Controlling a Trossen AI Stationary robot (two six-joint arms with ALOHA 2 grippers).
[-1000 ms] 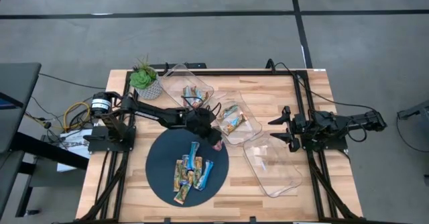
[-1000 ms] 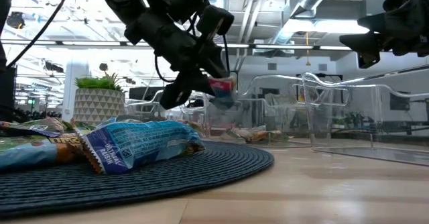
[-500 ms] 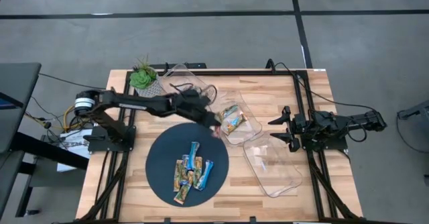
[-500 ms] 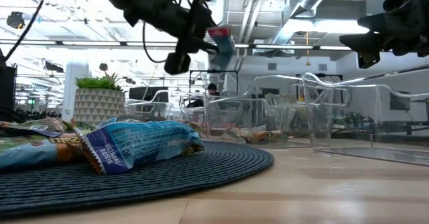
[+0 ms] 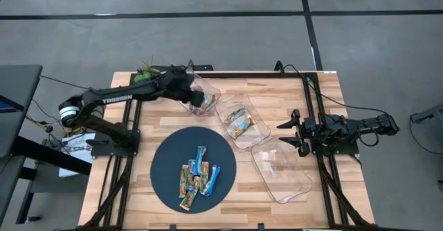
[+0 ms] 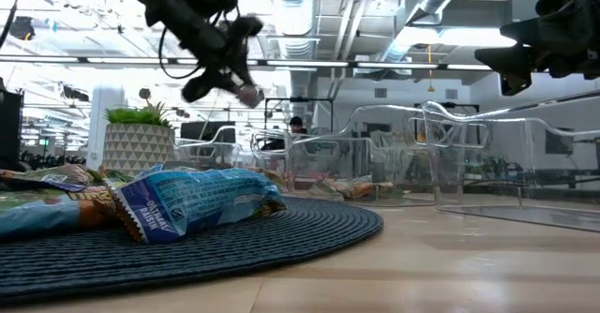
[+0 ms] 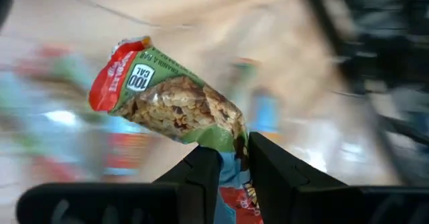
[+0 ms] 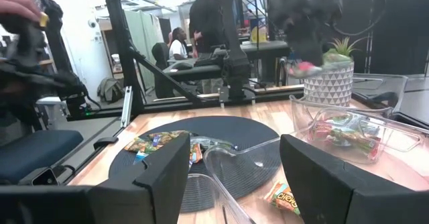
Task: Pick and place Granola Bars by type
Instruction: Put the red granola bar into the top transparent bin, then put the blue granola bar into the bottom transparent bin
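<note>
A green-and-red bar [image 7: 171, 103] is being held between the narrowed fingers [image 7: 201, 177] of the left tool [image 5: 197, 99], pinched at one end with the rest of the wrapper sticking out ahead. The tool is being kept in the air above the far clear tray [image 5: 208, 86], beside the plant [image 5: 145, 70] at the back of the desk [image 5: 277, 93]. A few bars are lying in that tray, and others in the middle tray [image 5: 255, 127]. More bars [image 5: 197, 179] are lying piled on the dark round mat [image 5: 166, 165]. The near tray [image 5: 294, 186] is lying beside the right tool [image 5: 289, 133], which is being held partly open, gripping nothing, at the right side of the desk.
</note>
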